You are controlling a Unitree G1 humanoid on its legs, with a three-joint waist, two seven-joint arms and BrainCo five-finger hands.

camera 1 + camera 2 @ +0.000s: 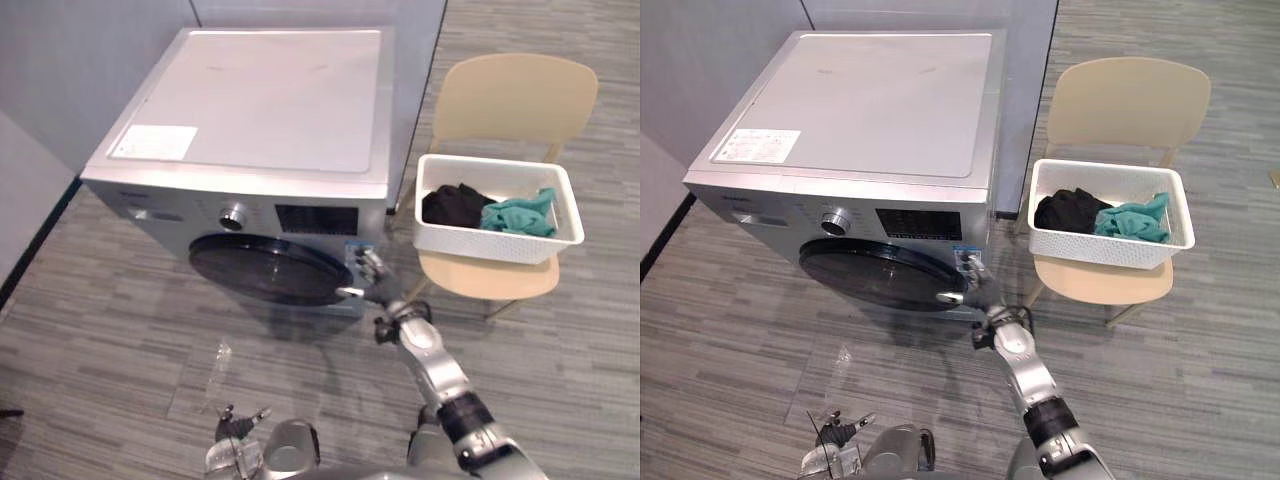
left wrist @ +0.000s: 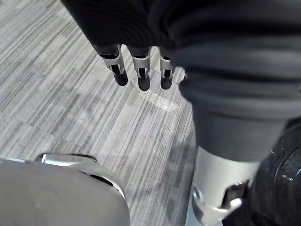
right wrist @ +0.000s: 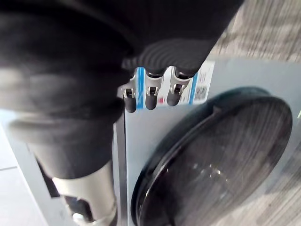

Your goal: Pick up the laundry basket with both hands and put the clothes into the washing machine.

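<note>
Left hand [image 2: 141, 70] hangs slack; right hand [image 1: 371, 270] (fingers loose, at the washing machine door [image 1: 265, 268]) is nearer the laundry basket [image 1: 498, 245], rightward on the chair [image 1: 515, 95].

This is a laundry corner set up in an office-like room: a silver front-loading washing machine [image 1: 250, 100] stands against plain grey partition walls [image 1: 70, 60] on grey striped carpet [image 1: 100, 330], beside a beige chair [image 1: 515, 95] carrying a white laundry basket [image 1: 497, 243] of dark and teal clothes [image 1: 520, 214].
</note>
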